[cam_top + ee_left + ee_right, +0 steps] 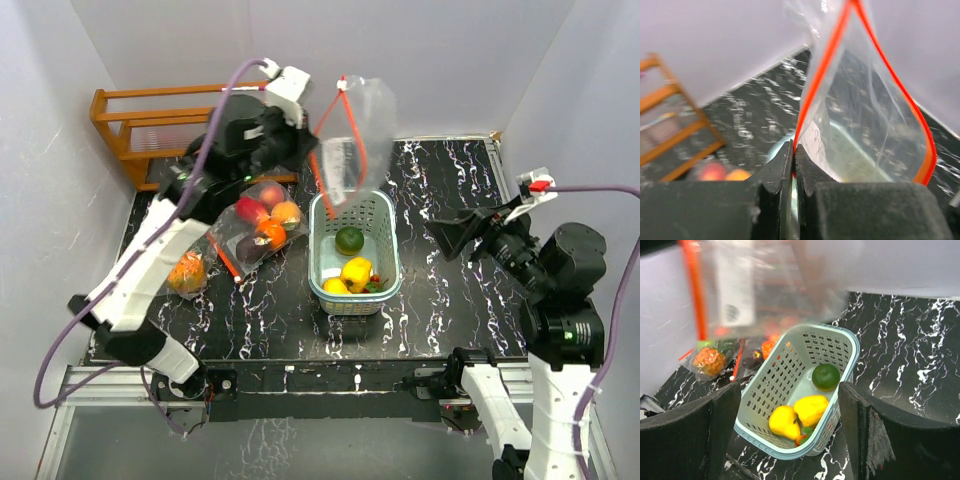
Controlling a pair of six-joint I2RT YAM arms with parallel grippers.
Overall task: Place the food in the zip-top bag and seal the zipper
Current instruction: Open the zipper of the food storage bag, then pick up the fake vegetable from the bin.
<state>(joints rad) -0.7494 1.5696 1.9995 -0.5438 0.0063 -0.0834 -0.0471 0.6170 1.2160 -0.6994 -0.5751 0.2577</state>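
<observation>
Fruit is sitting in three places. Teal basket (388,238) at mid-table is holding a green round fruit (349,240), two yellow fruits (356,270) and a small red-and-green piece too small to name. To its left, two filled clear bags are lying on the black marbled table (450,310). The first bag (262,225), just beside the basket, is showing red, pink, orange and dark purple fruits. The second, further left and nearer the front edge, is holding the brownish pineapple-like fruit (188,272).

Left gripper (793,155) is pinching tight on the orange zipper edge of a clear zip-top bag (860,125), jaws meeting on the strip in the left wrist view. Bag is hanging in the air over the basket's far end, mouth gaping, its two zipper strips bowing apart. The basket fruit is lying below this gripper and toward the near side, apart from the hanging bag.

Right gripper (790,405) is standing wide open, gripping nothing. It is hovering to the right of the basket, well apart from it in the top view, and pointing toward it. In its wrist view the green and yellow fruits are showing between the two fingers, lower down and further off.

Wooden rack (130,120) is standing at the back left corner.
</observation>
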